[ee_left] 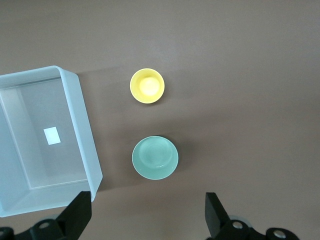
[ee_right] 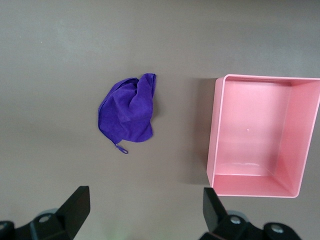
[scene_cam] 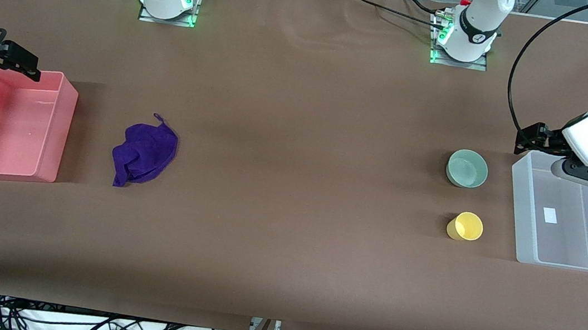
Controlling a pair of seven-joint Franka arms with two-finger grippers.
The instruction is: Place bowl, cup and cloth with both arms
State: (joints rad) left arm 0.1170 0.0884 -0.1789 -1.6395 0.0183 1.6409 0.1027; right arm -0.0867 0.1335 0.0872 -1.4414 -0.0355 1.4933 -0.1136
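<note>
The mint-green bowl stands upright on the brown table near the left arm's end. The yellow cup stands nearer the front camera than the bowl. The purple cloth lies crumpled near the right arm's end. My left gripper is open and empty, up in the air by the clear bin's corner. Its wrist view shows the bowl, the cup and my open left gripper. My right gripper is open and empty over the pink bin's rim. Its wrist view shows the cloth and my open right gripper.
A clear rectangular bin stands beside the bowl and cup at the left arm's end, also in the left wrist view. A pink bin stands beside the cloth at the right arm's end, also in the right wrist view. Both hold nothing.
</note>
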